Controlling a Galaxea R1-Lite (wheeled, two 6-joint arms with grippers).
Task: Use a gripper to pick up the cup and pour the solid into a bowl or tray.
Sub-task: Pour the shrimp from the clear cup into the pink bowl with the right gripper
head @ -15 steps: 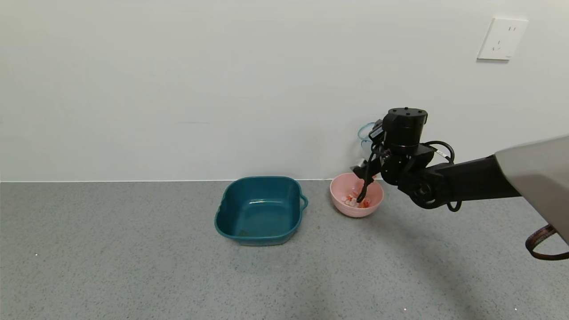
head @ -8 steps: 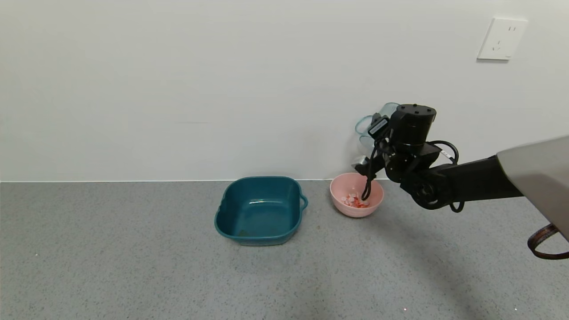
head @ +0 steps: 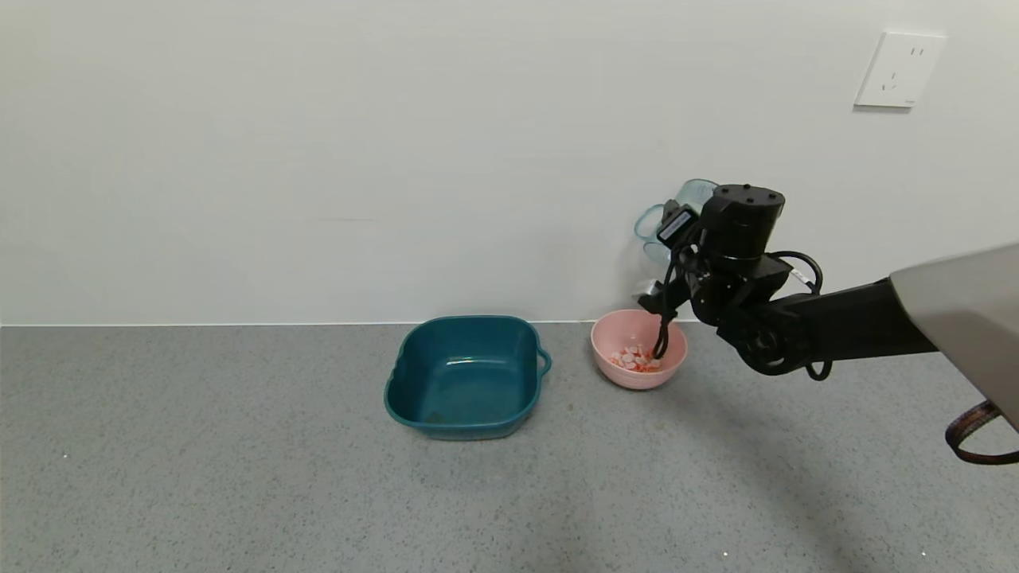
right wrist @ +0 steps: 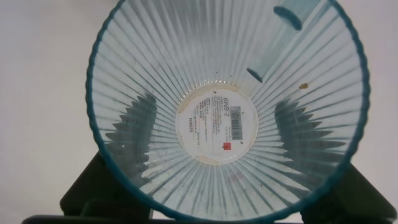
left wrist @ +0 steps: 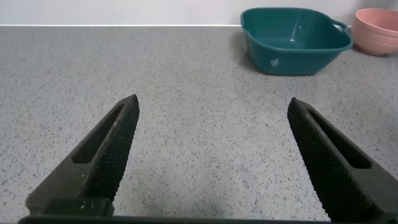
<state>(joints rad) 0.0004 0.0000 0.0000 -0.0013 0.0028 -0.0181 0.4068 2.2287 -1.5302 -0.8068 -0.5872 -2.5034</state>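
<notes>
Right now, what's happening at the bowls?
The right gripper holds the cup raised above the pink bowl; the cup looks empty. The solid lies in that bowl. The teal tub beside it holds no chunks. The left gripper hovers open over the counter, idle.

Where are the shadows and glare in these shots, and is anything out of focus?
Head view: soft arm shadow on the counter, faint glare inside the teal tub. Right wrist view: the cup fills the frame, with dark finger shapes showing through. Left wrist view: the left gripper looks sharp.
</notes>
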